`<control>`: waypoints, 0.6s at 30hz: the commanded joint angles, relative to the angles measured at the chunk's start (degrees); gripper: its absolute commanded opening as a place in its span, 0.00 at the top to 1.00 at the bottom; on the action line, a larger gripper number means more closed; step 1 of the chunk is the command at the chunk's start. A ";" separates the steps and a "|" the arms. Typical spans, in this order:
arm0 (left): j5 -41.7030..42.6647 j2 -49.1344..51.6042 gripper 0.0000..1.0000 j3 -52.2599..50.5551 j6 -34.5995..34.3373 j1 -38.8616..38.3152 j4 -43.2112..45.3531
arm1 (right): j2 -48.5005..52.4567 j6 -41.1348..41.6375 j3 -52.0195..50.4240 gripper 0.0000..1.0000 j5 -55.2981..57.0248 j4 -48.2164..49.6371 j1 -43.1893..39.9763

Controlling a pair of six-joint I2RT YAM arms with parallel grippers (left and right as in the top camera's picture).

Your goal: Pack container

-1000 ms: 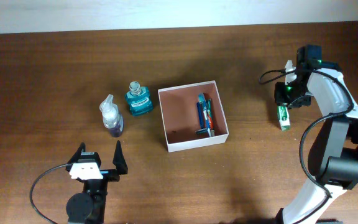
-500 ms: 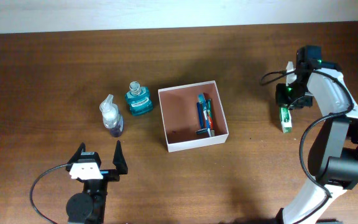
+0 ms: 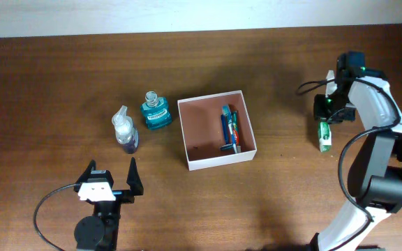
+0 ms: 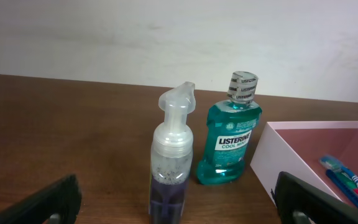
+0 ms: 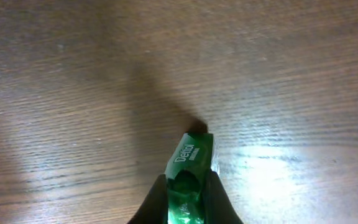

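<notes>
Green packet now pinched tight in right tool; nudged rightward.

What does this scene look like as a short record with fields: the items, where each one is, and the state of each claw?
container: open square box, middle of the table
toothbrushes: lying inside the container, along its right side
mouthwash bottle: teal, upright, just left of the container
pump bottle: clear with purple liquid, upright, left of the mouthwash bottle
green packet: right part of the table, outside the container
right claw: shut on the green packet
left claw: open, holding nothing
</notes>
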 commanded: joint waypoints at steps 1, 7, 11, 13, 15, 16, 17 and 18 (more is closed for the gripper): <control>-0.85 -0.50 0.01 -0.33 0.92 0.28 0.11 | 0.57 0.74 0.94 0.95 1.11 -0.57 -1.73; -0.85 -0.50 0.01 -0.33 0.92 0.28 0.09 | 0.57 0.72 0.96 0.96 1.09 -1.20 -1.95; -0.85 -0.50 0.01 -0.33 0.92 0.28 0.09 | 0.57 0.72 0.96 0.96 0.92 -1.55 -1.92; -0.85 -0.50 0.01 -0.33 0.92 0.28 0.09 | 0.57 0.72 0.96 0.96 0.92 -1.70 -1.92; -0.85 -0.50 0.01 -0.33 0.92 0.28 0.11 | 0.46 0.72 0.96 0.96 0.92 -2.05 -1.95; -0.85 -0.50 0.01 -0.33 0.92 0.28 0.09 | 0.39 0.72 0.96 0.96 0.94 -2.10 -1.95; -0.85 -0.50 0.01 -0.33 0.92 0.28 0.09 | 0.28 0.72 0.96 0.96 0.92 -2.14 -1.95; -0.85 -0.50 0.00 -0.33 0.92 0.28 0.09 | 0.17 0.74 0.96 0.96 0.92 -2.14 -1.95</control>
